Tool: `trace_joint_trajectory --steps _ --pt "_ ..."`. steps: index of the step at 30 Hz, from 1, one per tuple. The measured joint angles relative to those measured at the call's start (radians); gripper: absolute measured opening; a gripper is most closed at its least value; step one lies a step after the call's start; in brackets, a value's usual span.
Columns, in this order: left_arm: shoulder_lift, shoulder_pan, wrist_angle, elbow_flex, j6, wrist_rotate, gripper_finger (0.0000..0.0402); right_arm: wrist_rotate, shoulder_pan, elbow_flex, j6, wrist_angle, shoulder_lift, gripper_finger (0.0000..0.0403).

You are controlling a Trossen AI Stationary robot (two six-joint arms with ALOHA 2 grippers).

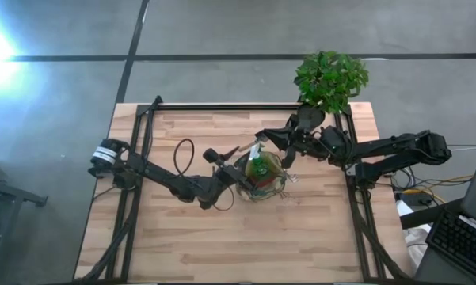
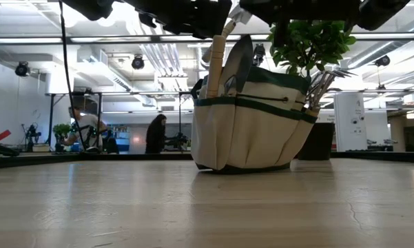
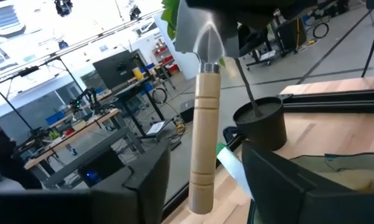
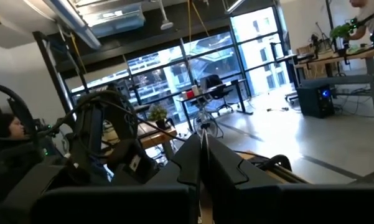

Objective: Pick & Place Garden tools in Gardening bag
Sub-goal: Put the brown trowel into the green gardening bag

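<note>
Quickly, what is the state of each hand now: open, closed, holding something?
Left hand: open, its fingers either side of the wooden-handled trowel, not gripping it.
Right hand: closed on the trowel's blade.

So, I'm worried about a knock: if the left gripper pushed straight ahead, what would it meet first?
Probably the light wooden-handled silver trowel, standing between the open left gripper fingers; beyond it, the black plant pot.

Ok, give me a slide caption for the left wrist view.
Left gripper, fingers apart, either side of a wooden-handled trowel standing head-up, the black plant pot behind.
</note>
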Motion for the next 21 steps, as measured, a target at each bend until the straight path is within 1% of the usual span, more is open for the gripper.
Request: trace_joint_trajectory --steps 4,6,9,11,14,17,21 --pt "-0.002 0.0 0.0 0.0 -0.028 -0.005 0.0244 0.0 0.001 0.0 0.0 0.001 0.0 0.0008" --pt "-0.004 0.0 0.0 0.004 -0.054 -0.023 0.0271 0.0 0.001 0.0 0.001 0.001 0.0 0.0008" --pt "-0.004 -0.002 0.0 0.016 -0.101 -0.099 0.0305 0.0 0.001 0.0 0.001 0.001 0.0 0.0008" --pt "-0.007 -0.011 0.0 0.02 -0.099 -0.148 0.0319 0.0 0.001 0.0 0.0 0.001 0.0 0.0008" --pt "-0.025 -0.037 -0.002 0.023 -0.055 -0.144 0.0324 0.0 0.001 0.0 -0.011 -0.001 -0.005 0.0008" --pt "-0.066 -0.075 -0.004 0.01 -0.024 -0.093 0.0321 0.0 0.001 0.0 -0.02 -0.006 -0.014 0.0008" --pt "-0.152 -0.125 -0.076 -0.03 -0.033 -0.084 0.0312 0.0 0.001 0.001 -0.024 -0.036 -0.032 0.0008"
